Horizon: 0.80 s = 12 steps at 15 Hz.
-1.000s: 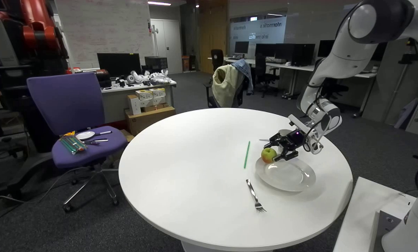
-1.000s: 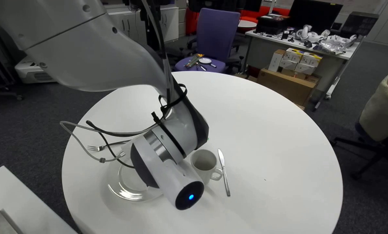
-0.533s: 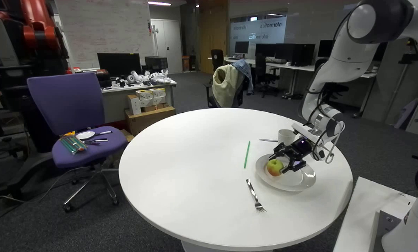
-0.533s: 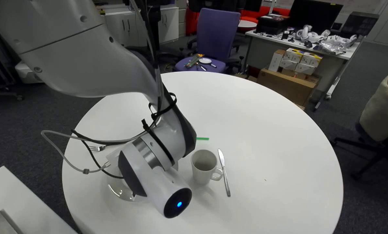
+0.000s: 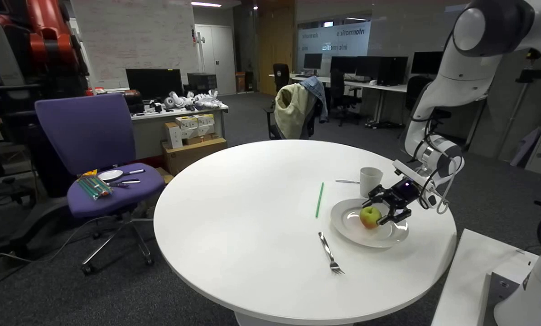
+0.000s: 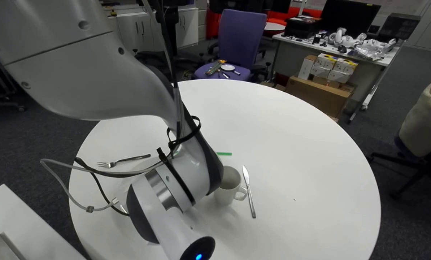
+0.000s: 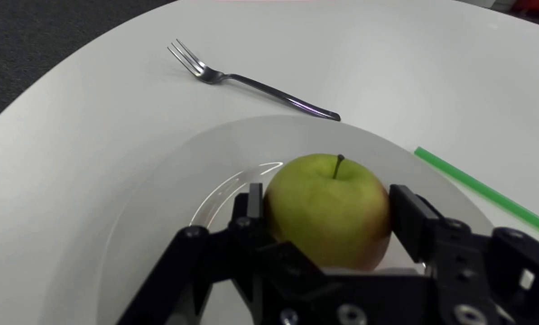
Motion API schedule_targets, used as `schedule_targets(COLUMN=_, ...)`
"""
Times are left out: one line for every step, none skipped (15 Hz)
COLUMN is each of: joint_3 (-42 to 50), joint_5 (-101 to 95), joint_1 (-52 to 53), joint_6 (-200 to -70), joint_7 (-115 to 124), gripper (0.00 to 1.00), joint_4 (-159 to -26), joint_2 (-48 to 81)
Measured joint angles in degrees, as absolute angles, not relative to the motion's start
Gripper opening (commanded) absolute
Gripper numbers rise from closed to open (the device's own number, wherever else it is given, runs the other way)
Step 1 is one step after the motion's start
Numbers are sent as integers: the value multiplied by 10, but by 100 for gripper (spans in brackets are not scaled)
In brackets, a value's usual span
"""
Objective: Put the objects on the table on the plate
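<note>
My gripper (image 5: 373, 213) is shut on a green and red apple (image 5: 370, 218), which is over the middle of the white plate (image 5: 363, 241). In the wrist view the fingers (image 7: 326, 201) touch both sides of the apple (image 7: 328, 216), stem up, with the plate (image 7: 292, 131) behind it. I cannot tell whether the apple touches the plate. A fork (image 5: 328, 251) and a green stick (image 5: 320, 200) lie on the table beside the plate. A white mug (image 5: 370, 181) stands behind the plate, with a knife (image 6: 249, 191) beside it. The arm hides the gripper and apple in an exterior view.
The round white table (image 5: 252, 217) bears all these things. The mug (image 6: 228, 191) stands close to the arm's wrist (image 6: 175, 173). A purple chair (image 5: 103, 194) with utensils on its seat stands off the table. A side table (image 5: 474, 267) is by the robot base.
In an exterior view, the gripper with the apple has moved right and down, from the plate's far left edge to over its middle. The mug now shows fully there.
</note>
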State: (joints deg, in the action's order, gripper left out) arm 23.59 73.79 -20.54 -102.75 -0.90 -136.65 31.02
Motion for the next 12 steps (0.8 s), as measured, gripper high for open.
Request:
schedule_targets(joint_3=236, joint_5=738, joint_1=-208, joint_6=-1028, joint_7=-15, gripper=48, joint_4=-1366, joint_2=309)
schedule_targets(joint_3=236, joint_5=739, joint_1=-211, joint_6=-1028, joint_7=-23, gripper=48, joint_4=-1365, joint_2=309)
schedule_targets(joint_3=235, joint_5=740, joint_1=-211, joint_6=-1027, joint_7=-30, gripper=48, joint_4=-1363, joint_2=309)
schedule_targets(joint_3=233, joint_5=741, joint_1=-211, joint_6=-1027, joint_7=-35, gripper=48, joint_4=-1361, joint_2=309)
schedule_targets(joint_3=229, joint_5=741, joint_1=-211, joint_6=-1027, joint_7=-38, gripper=82, joint_4=-1359, joint_2=309)
schedule_targets(joint_3=224, joint_5=742, joint_1=-211, joint_6=-1027, joint_7=-40, gripper=94, joint_4=-1356, joint_2=309)
schedule_targets(joint_3=218, joint_5=742, joint_1=-210, joint_6=-1027, joint_7=-40, gripper=100, joint_4=-1354, joint_2=309)
schedule_targets(joint_3=213, joint_5=742, joint_1=-210, joint_6=-1027, joint_7=-40, gripper=100, joint_4=-1352, joint_2=309)
schedule_targets(joint_3=209, joint_5=743, joint_1=-210, joint_6=-1027, joint_7=-40, gripper=100, joint_4=-1350, joint_2=309)
schedule_targets(joint_3=205, joint_5=743, joint_1=-210, joint_6=-1026, joint_7=-40, gripper=97, joint_4=-1348, joint_2=309)
schedule_targets(joint_3=203, joint_5=743, joint_1=-210, joint_6=-1025, joint_7=-40, gripper=94, joint_4=-1347, joint_2=309)
schedule_targets(joint_3=203, joint_5=743, joint_1=-210, joint_6=-1025, joint_7=-40, gripper=95, joint_4=-1346, joint_2=309)
